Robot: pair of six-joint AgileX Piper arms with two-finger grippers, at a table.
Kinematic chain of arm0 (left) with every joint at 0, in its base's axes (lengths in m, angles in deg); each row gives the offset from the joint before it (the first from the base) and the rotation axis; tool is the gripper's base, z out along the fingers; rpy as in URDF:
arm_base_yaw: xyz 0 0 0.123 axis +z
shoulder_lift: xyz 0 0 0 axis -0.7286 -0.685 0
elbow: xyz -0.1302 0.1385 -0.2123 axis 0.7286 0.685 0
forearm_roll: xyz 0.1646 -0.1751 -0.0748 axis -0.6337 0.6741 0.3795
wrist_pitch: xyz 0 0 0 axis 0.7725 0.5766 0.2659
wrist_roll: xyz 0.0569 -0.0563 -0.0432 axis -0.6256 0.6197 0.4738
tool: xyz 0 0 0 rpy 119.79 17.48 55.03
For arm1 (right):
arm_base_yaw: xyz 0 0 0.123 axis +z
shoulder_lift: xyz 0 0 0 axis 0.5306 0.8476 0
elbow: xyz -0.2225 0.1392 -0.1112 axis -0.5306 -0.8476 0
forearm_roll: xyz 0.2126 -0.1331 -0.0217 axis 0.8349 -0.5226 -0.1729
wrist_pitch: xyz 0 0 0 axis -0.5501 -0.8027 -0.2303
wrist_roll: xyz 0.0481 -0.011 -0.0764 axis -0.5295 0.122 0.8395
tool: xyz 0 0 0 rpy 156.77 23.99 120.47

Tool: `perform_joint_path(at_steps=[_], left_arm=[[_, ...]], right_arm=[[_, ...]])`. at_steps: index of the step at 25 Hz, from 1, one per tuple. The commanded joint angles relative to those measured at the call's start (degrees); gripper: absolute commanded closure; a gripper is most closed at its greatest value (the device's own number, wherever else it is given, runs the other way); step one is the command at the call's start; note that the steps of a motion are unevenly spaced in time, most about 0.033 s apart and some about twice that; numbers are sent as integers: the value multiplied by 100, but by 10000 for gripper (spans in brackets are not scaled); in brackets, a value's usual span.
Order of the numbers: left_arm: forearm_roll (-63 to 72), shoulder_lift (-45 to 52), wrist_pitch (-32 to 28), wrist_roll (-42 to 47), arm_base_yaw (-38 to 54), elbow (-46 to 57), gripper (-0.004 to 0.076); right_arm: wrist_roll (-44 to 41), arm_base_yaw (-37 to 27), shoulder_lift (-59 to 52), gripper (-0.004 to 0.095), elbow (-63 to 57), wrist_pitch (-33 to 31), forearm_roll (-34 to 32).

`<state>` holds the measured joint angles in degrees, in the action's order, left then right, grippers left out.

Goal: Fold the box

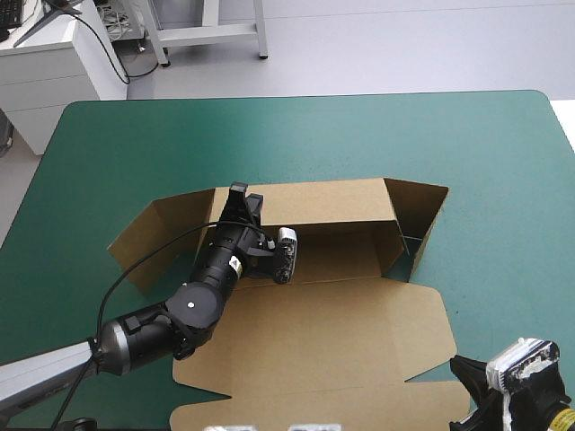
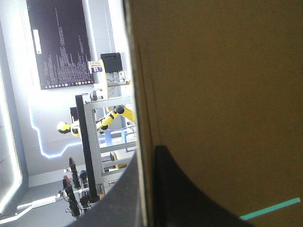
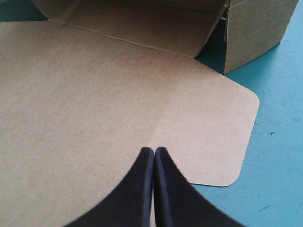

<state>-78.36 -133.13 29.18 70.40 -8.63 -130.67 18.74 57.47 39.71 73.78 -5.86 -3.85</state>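
Observation:
The brown box (image 1: 341, 332) lies mid-table with its lid flat toward me. Its rear wall (image 1: 314, 202) and right side wall (image 1: 422, 224) stand raised, while the left flap (image 1: 157, 233) slopes outward. My left gripper (image 1: 241, 196) sits on the rear wall's top edge near its left end. In the left wrist view it (image 2: 147, 156) is shut on the box, the board (image 2: 213, 94) passing between its black fingers. My right gripper (image 1: 463, 368) is at the lid's front right corner. It (image 3: 154, 151) is shut and empty, its tip well above the lid's board (image 3: 94, 94).
The teal-green cover (image 1: 108, 144) runs wide behind the box to the table's far edge. A strip of cover (image 3: 279, 142) lies to the right of the lid's rounded corner flap (image 3: 213, 137). The left arm (image 1: 180, 314) reaches across the lid's left part.

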Motion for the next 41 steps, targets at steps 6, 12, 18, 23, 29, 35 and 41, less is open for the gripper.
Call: perform_joint_path(at_steps=[6, 12, 18, 23, 29, 35, 41], left_arm=[[-258, 165, 130, 16, -60, -117, 732], [-258, 155, 258, 16, 18, -117, 732], [-258, 155, 292, 16, 59, -117, 732], [-258, 155, 206, -26, 59, -117, 732], [-258, 155, 206, -26, 59, -117, 732], [-258, 155, 258, -26, 59, -117, 732], [-258, 155, 260, -26, 59, -117, 732]], right_arm=[[-782, 1, 105, 525, 158, 367, -487], [-1701, 1, 314, 80, 177, 391, -819], [-2068, 1, 1049, 57, 576, 608, -968], [-3126, 1, 2063, 57, 1497, 161, -2181], [-3220, 1, 4146, 60, 3637, -738, -3711], [-1686, -724, 6315, 75, 6346, -990, -2573], [-330, -2199, 8000, 75, 7652, -1310, -619]])
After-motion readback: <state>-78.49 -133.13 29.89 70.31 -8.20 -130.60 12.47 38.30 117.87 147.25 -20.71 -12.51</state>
